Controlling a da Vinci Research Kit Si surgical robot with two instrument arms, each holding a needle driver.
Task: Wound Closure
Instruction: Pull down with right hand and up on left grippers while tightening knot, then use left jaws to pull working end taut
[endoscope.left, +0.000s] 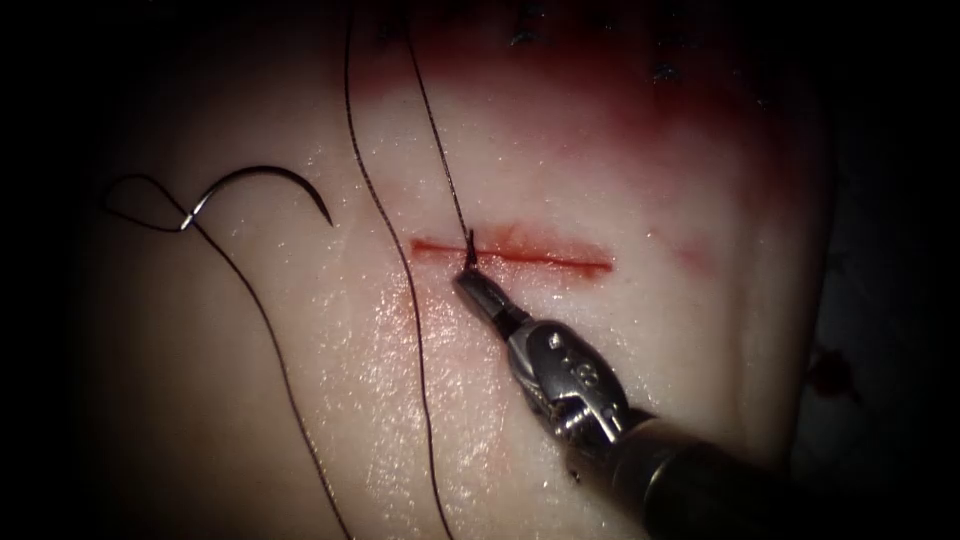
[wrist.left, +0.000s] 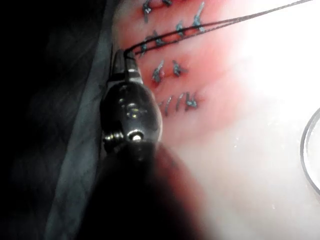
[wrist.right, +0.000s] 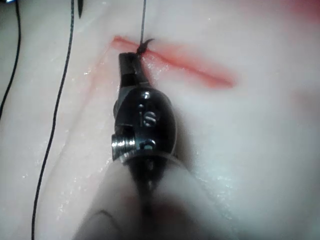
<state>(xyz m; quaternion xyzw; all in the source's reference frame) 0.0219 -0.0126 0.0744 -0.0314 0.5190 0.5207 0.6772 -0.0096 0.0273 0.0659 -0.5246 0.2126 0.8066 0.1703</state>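
Needle (endoscope.left: 262, 190) flat on tissue (endoscope.left: 640, 340), arc up

Small stamped marks on right tool (endoscope.left: 468, 280) wrist housing, just behind jaws, looked like "8" or "18", not surely legible, same marks seen in right wrist view, no other text readable.
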